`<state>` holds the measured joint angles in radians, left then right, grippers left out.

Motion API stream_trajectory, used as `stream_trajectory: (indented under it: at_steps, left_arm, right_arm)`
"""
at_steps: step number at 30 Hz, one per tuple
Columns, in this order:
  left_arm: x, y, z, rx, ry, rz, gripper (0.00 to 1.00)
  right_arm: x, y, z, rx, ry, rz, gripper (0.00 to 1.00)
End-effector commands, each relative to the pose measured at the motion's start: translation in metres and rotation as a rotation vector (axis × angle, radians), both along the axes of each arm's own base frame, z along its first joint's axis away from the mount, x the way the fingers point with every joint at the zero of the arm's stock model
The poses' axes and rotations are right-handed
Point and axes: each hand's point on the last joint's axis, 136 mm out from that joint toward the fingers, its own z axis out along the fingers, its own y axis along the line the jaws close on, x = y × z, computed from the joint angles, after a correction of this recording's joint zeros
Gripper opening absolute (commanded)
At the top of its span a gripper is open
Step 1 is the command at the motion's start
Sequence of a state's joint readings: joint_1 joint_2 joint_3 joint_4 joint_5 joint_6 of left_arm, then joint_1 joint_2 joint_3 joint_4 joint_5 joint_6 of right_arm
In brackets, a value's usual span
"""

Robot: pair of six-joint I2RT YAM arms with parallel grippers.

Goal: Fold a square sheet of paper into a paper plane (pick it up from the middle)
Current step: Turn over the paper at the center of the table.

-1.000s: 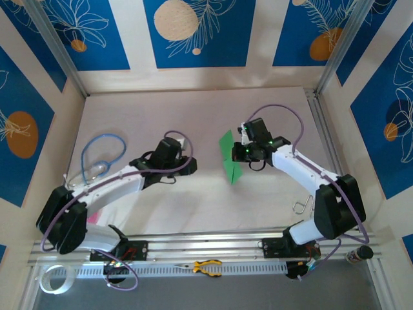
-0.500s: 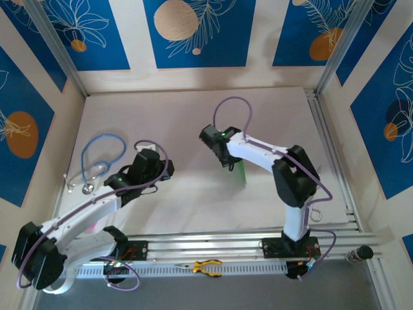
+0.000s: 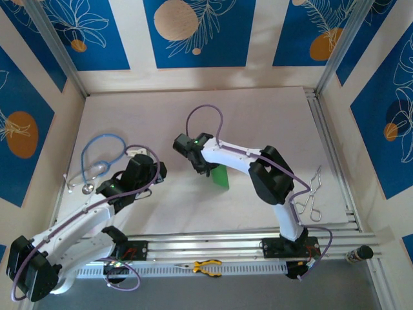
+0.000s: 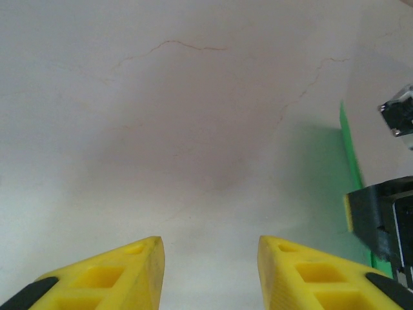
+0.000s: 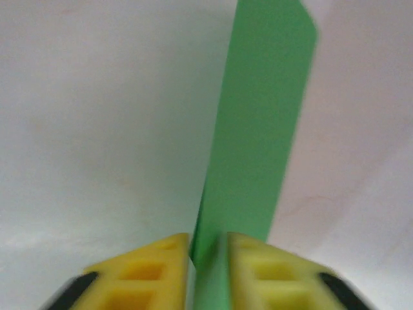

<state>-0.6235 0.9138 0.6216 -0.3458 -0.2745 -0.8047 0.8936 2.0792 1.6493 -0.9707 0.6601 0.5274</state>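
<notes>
From above, the green paper (image 3: 223,177) sits mid-table (image 3: 258,116), with the right gripper (image 3: 205,170) at its left edge and the left gripper (image 3: 157,170) near

Left wrist: fingers apart, empty, over bare pale table with room around

Right wrist: fingers close on either side of the paper; whether they pinch it I cannot tell. It looks light, floppy and slick, best pinched at its middle

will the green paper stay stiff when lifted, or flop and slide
Likely floppy: the green paper is a thin strip between the fingers of the right gripper. Probably very light, so a nudge may slide it across the smooth table. Its apparent fold may stiffen it lengthwise.
</notes>
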Motion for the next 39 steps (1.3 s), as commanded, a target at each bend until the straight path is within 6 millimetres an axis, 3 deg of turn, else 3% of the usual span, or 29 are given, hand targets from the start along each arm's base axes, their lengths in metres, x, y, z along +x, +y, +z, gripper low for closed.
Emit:
stream_trajectory:
  at_steps: [1,3,5,7,9,13,17,23,32,39]
  left_arm:
    - [0.001,0.004,-0.003,0.003,0.014,0.020,0.43]
    - [0.002,0.002,-0.004,-0.001,0.017,0.011,0.44]
    - [0.003,-0.003,-0.009,-0.007,0.037,-0.012,0.48]
    - [0.002,-0.011,-0.018,-0.010,0.080,-0.042,0.48]
    - [0.003,-0.025,-0.025,-0.038,0.114,-0.094,0.47]
    - [0.008,-0.062,-0.040,-0.114,0.194,-0.215,0.45]
    - [0.014,-0.097,-0.049,-0.193,0.271,-0.318,0.42]
    - [0.023,-0.124,-0.056,-0.275,0.323,-0.371,0.39]
    - [0.028,-0.143,-0.068,-0.352,0.376,-0.394,0.38]
    - [0.030,-0.152,-0.074,-0.391,0.397,-0.404,0.38]
  right_arm:
    - [-0.016,0.040,0.006,0.283,0.135,0.031,0.40]
    - [-0.026,0.060,0.021,0.546,0.216,0.058,0.43]
    - [-0.028,0.061,0.042,0.782,0.252,0.034,0.48]
    - [-0.024,0.050,0.062,0.979,0.270,0.008,0.49]
    - [-0.016,0.026,0.067,1.068,0.249,-0.052,0.45]
    - [-0.007,-0.029,0.049,1.071,0.215,-0.162,0.28]
    - [-0.006,-0.058,0.024,1.046,0.217,-0.225,0.13]
    - [-0.008,-0.058,0.002,1.039,0.245,-0.234,0.07]
    - [-0.004,-0.069,-0.031,1.033,0.287,-0.311,0.04]
    - [-0.020,-0.071,-0.056,1.013,0.369,-0.349,0.04]
